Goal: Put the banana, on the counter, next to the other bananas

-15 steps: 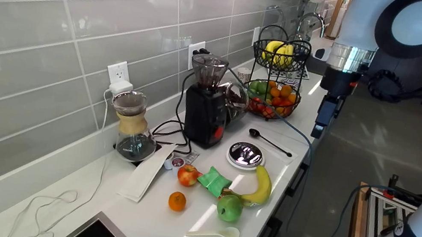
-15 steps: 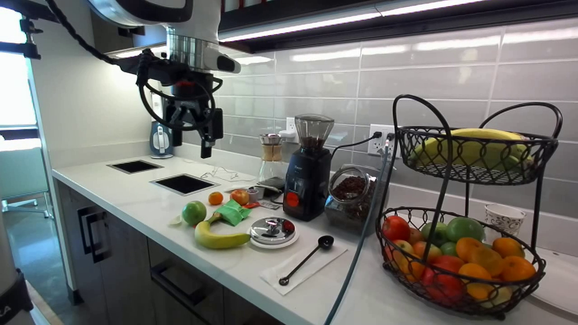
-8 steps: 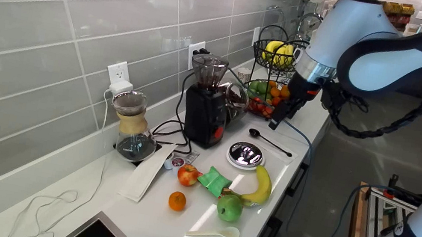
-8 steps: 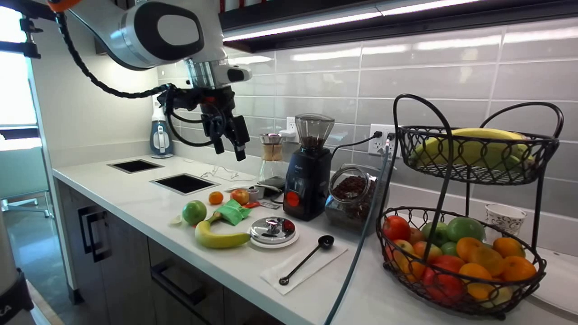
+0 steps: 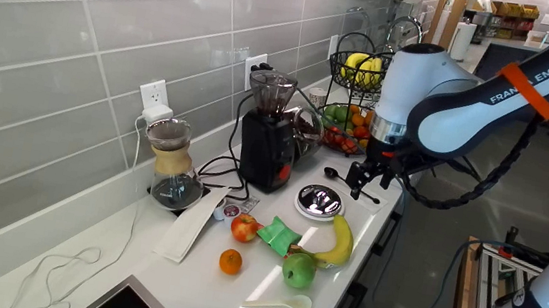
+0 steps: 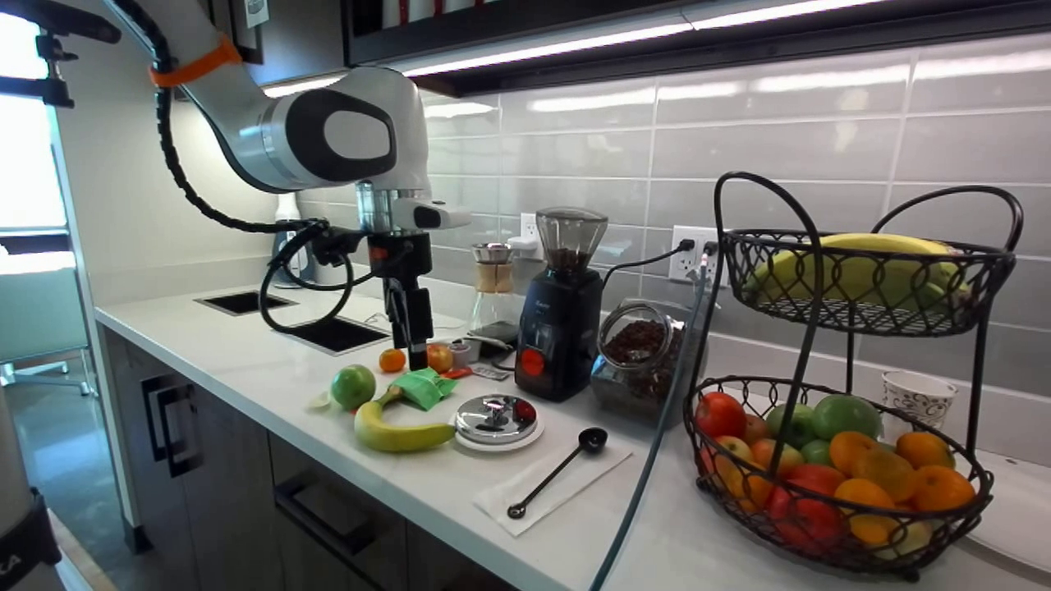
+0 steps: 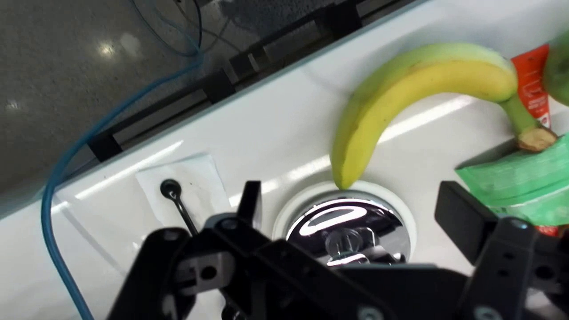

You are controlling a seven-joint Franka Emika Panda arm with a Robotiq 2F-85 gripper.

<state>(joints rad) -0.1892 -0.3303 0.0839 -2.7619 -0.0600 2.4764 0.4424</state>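
Gripper [image 7: 355, 209] has come down lower over the surface [image 5: 204, 294], fingers spread, nothing held; reads as the approach to the pick, transport not started; single banana [image 7: 409, 84] hasn't moved, lies near the front edge, tip at the rim of the chrome lid [image 7: 342, 231] (touching or not, can't tell from here), stem by the green packet [image 7: 529, 186]; green apple [image 5: 298, 270] crowds that end too, so mid-body looks the safer grasp; banana bunch [image 6: 878, 244] sits in the upper tier of the two-tier wire basket [image 6: 1000, 260]; blue cable [image 7: 46, 213] crosses the route; basket rim probably calls for entry from above.
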